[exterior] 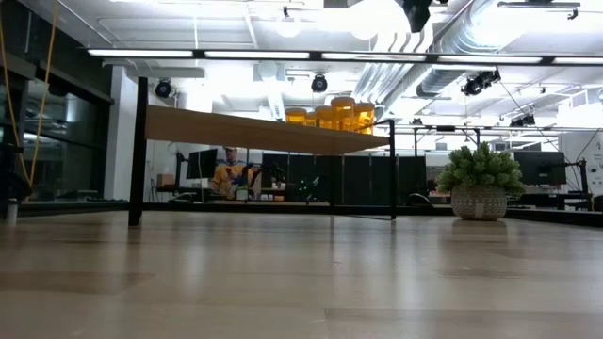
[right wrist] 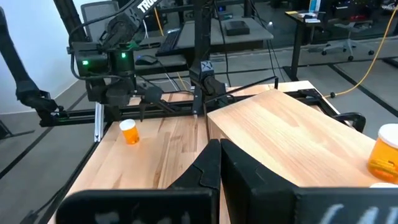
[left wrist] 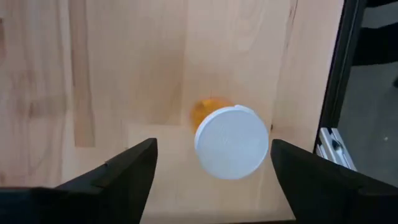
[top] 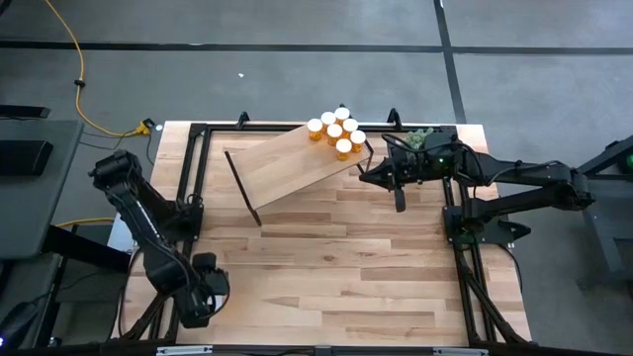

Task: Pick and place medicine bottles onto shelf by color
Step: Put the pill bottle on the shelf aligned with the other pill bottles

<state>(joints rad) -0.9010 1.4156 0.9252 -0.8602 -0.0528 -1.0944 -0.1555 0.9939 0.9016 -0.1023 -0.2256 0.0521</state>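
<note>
Medicine bottles: seven stand clustered [top: 336, 130] on the shelf [top: 287, 163]; one [left wrist: 231, 142] stands on the tabletop [top: 336, 267] below the open left hand's [left wrist: 211, 168] fingers. Right hand [top: 368, 176] closed, empty.

Wide bare tabletop [top: 346, 267] in the middle, easy passage. Bottles [top: 336, 132] crowd the shelf [top: 287, 163] at one end; the rest lies bare. Potted plant [exterior: 480, 184] stands beside that crowded end.
</note>
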